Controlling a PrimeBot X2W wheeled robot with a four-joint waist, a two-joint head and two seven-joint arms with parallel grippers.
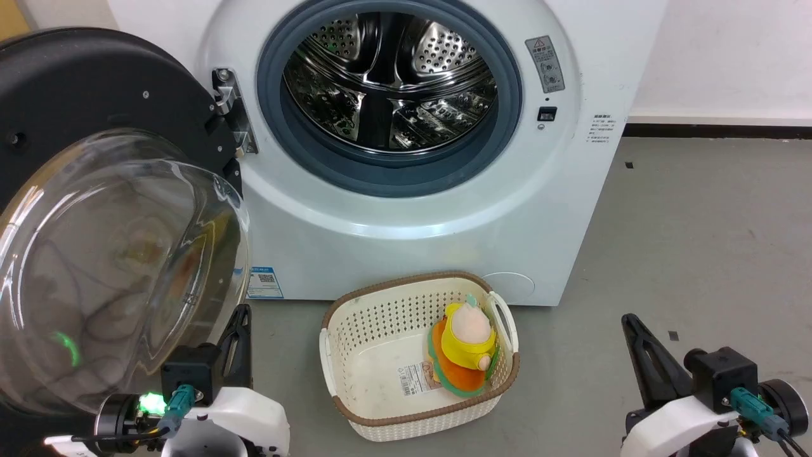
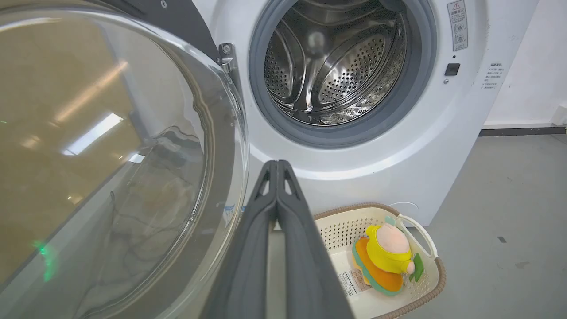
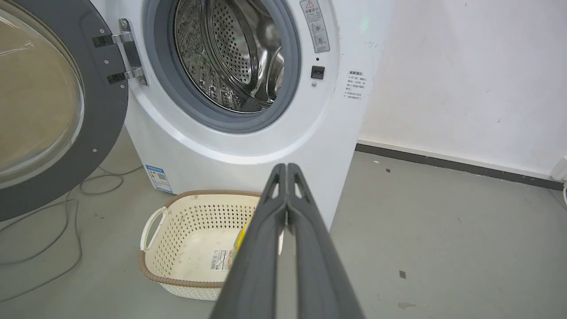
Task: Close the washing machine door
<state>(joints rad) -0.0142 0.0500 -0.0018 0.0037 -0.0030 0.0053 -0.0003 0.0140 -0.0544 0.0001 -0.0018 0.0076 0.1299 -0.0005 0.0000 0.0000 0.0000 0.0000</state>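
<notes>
Head view high and downward, wrist views low, all toward the washing machine (image 1: 406, 216) and basket (image 1: 380, 317)

Your left gripper (image 1: 243, 314) ends in two long, matte, dark grey fingers (image 2: 248, 248), each with slim triangular cut-outs near its tip. Behind them you will see a boxy black block (image 1: 190, 373), a teal plug (image 1: 179, 398) on a thin black cable (image 1: 124, 435), a small glowing green light (image 1: 151, 402) and a glossy white shell (image 1: 244, 412). Your right gripper (image 1: 629, 320) is built alike, with the same dark fingers, black block, teal plug and white shell, plus a round black cap (image 1: 786, 406) at its far right.
</notes>
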